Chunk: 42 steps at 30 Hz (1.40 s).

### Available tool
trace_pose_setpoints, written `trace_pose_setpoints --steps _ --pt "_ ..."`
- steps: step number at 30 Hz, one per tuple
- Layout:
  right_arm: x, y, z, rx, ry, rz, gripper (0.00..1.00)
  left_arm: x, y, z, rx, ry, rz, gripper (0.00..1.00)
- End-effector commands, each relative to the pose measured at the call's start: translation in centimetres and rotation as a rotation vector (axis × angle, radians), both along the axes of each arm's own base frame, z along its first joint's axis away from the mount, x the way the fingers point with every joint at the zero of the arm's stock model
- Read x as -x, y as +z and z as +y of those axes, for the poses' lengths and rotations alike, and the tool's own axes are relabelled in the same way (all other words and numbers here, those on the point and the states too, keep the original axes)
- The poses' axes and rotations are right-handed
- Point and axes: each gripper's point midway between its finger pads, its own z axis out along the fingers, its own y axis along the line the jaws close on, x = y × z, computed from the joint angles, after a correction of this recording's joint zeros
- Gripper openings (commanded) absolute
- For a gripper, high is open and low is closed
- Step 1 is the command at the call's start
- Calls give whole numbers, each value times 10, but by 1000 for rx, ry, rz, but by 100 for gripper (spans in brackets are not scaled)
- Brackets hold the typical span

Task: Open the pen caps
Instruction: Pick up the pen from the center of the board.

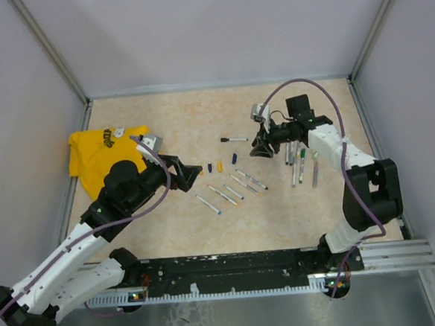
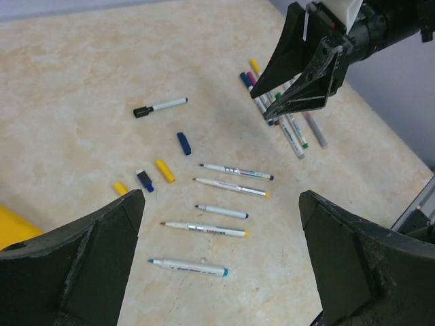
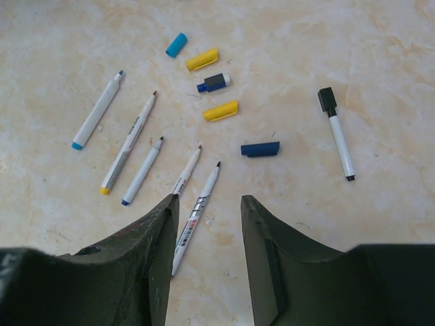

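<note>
Right wrist view showed five loose pen caps (image 3: 202, 59) lying on the beige table (image 3: 380, 41). They were a light blue cap (image 3: 176, 45), two yellow caps (image 3: 221, 111), a short blue-and-black cap (image 3: 214, 83) between the yellow ones, and a navy cap (image 3: 260, 149) a little apart. Just beside them, five uncapped pens (image 3: 128, 142) lay fanned out with their tips bare. On the other side of the caps lay a single marker (image 3: 336, 132), its black cap still on. In the top external view, a bunch of capped pens (image 1: 299, 161) lay close together beside the right forearm.

The right gripper (image 3: 209, 204) hovered over the table, pointing down and forward. Its fingers were partly spread with nothing between them, and one bare pen on the table showed through the gap. The right arm rose from its base at the near right, bent sharply at the elbow, and reached leftward toward the middle of the table.

The left gripper (image 2: 221, 197) had its fingers spread wide and empty, and hung above the left end of the cap row. The left arm stretched diagonally from the near left corner toward the centre. The two grippers faced each other across the caps, well apart.

A crumpled yellow T-shirt (image 1: 101, 152) lay by the table's left edge.
</note>
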Motion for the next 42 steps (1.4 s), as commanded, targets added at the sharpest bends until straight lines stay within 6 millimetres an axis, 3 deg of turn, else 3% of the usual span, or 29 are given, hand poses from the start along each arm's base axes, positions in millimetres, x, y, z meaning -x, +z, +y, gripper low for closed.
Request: trace_pose_setpoints --steps 1,8,28,42 --pt "-14 10 2 33 84 -121 42 -3 -14 9 -29 42 5 100" --pt "-20 5 7 55 77 -161 42 -2 -19 -2 -15 -6 12 100" --pt "-20 -21 13 145 164 -222 42 -5 -64 -7 -11 -6 58 100" --pt "-37 -45 7 228 159 -212 42 5 -52 -2 49 -14 24 100"
